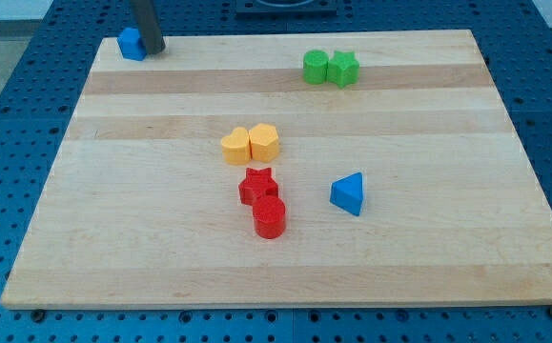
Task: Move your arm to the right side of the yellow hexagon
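Observation:
The yellow hexagon point(265, 142) sits near the board's middle, touching a second yellow block point(236, 146) on its left. My tip point(154, 50) is at the board's top left corner, right next to a blue block point(132, 44) on its left. The tip is far up and to the left of the yellow hexagon.
A red star point(257, 184) and a red cylinder point(269, 217) touch just below the yellow pair. A blue triangle point(348, 193) lies to their right. A green cylinder point(316, 67) and green star point(343, 68) sit at the top right. The wooden board point(447, 238) rests on a blue pegboard.

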You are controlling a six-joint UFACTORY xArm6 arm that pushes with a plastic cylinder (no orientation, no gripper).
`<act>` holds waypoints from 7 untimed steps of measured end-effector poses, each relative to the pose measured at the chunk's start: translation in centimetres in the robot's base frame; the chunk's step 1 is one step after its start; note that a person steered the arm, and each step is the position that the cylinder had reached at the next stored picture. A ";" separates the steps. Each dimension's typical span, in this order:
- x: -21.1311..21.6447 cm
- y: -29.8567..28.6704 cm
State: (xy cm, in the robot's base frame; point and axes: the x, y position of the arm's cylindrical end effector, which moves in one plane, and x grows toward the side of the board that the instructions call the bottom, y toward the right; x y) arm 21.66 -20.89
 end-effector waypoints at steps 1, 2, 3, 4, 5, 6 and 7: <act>0.0 0.1; 0.3 3.0; 0.6 5.4; 0.6 5.4; 0.6 5.4; 1.5 5.6; 3.2 6.9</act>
State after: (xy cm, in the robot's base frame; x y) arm 24.88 -14.02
